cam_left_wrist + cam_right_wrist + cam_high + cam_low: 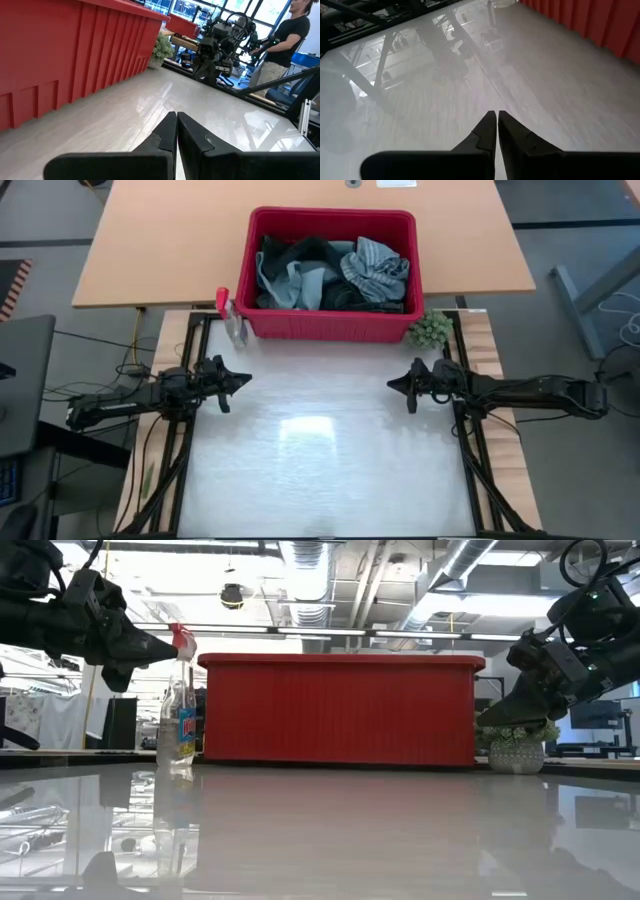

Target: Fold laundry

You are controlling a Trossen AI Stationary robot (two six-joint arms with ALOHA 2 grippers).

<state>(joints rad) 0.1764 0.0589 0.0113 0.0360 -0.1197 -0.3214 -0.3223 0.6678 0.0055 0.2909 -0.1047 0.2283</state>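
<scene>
The laundry [330,273] is a heap of light blue, grey-blue striped and dark garments lying inside the red basket [270,325] at the table's far edge. In the low view only the basket's red wall [340,710] shows; the cloth is hidden behind it. My left gripper [245,379] hovers shut above the table's left side, pointing right; its shut fingers [176,117] show in the left wrist view. My right gripper [392,384] hovers shut above the right side, pointing left, seen also in the right wrist view [497,116]. Neither touches anything.
A spray bottle with a red top [232,318] stands by the basket's left near corner. A small green potted plant [430,330] sits by its right near corner. The white table surface [320,470] lies between and in front of the arms. A person [290,30] stands beyond the table.
</scene>
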